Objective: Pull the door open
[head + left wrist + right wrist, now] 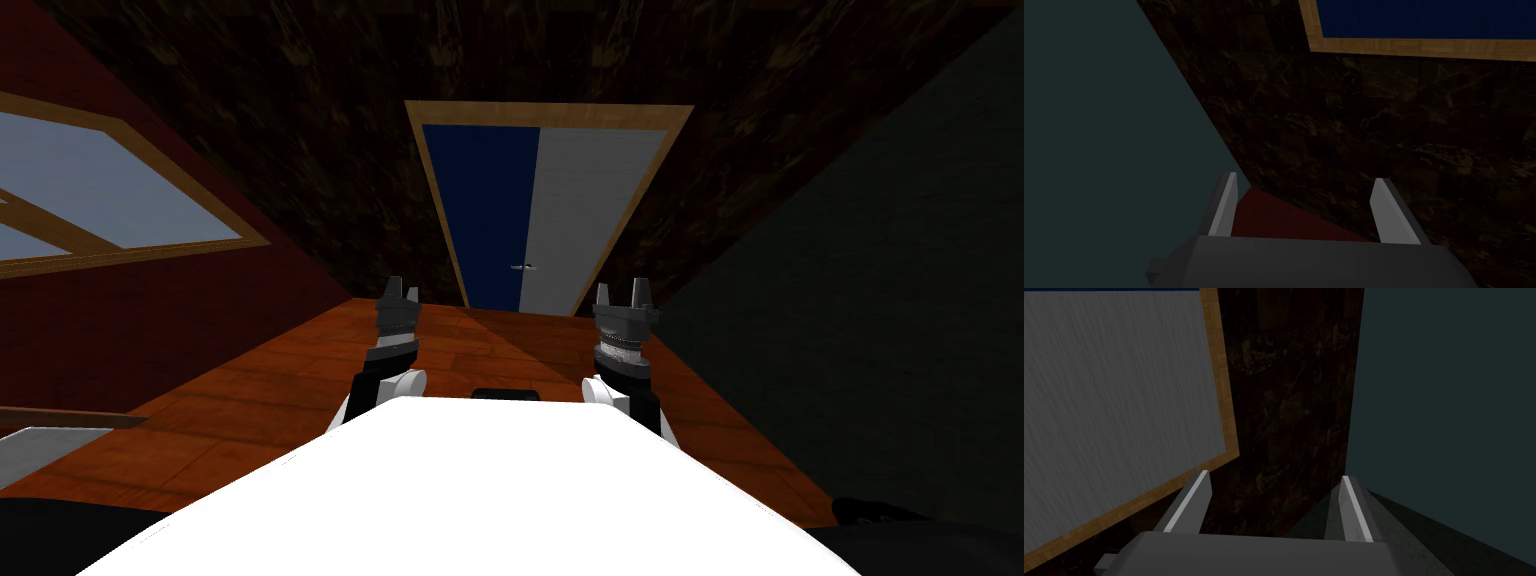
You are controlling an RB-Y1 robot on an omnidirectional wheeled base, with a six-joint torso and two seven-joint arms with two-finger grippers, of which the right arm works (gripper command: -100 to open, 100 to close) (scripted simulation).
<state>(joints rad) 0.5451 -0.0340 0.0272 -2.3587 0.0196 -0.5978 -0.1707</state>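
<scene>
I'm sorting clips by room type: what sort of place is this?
Likely a narrow hallway in a house: a wood-framed door at the far end, a wooden plank floor, and a framed window on the left.

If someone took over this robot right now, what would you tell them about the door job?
Left gripper: open, empty.
Right gripper: open, empty.
Door: straight ahead, well beyond both grippers; handle sits where its blue and grey halves meet.
Done: nothing; handle untouched.
Left: move closer, grip the handle, pull.
</scene>
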